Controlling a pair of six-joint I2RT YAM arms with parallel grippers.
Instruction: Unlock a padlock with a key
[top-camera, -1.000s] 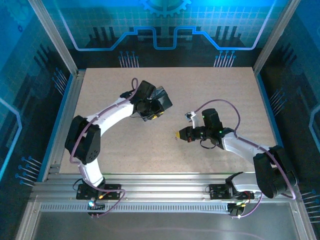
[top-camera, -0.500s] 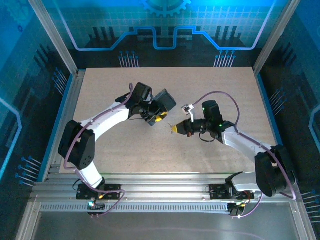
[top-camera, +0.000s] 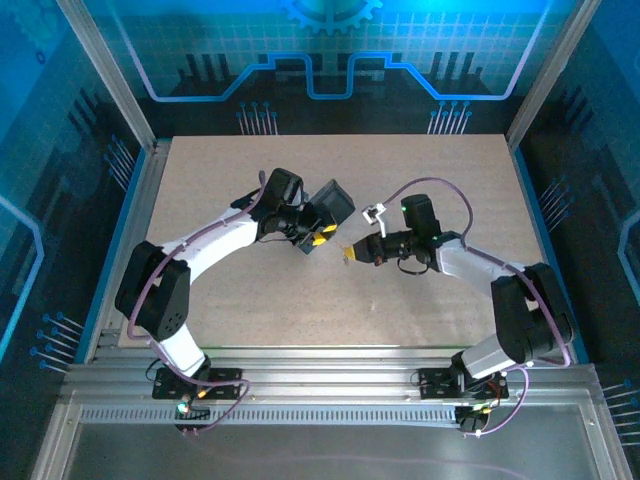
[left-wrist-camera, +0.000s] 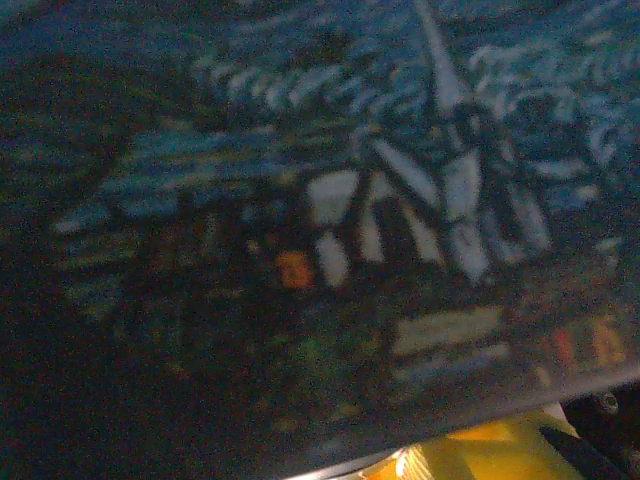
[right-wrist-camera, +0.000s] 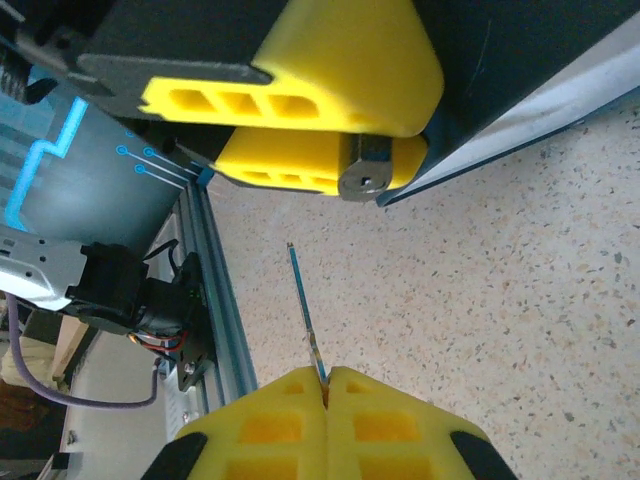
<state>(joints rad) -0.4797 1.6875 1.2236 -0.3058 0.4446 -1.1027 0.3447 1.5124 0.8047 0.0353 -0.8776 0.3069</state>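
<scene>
Almost lined up; key (right-wrist-camera: 305, 310) pinched in right hand (right-wrist-camera: 325, 385), aimed at but apart from padlock (right-wrist-camera: 365, 178) clamped by left hand (top-camera: 318, 238); yet to insert, turn.

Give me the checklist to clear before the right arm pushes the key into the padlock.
1. Grip on the key by the right gripper: ok, fingers closed on it.
2. Hold on the padlock by the left gripper: ok.
3. Padlock's end face turned toward the key: ok.
4. Key tip lined up with that face: not ok, it points to one side.
5. Blade rotation matching the slot: cannot tell.
6. Tip not yet touching the padlock: ok.
</scene>
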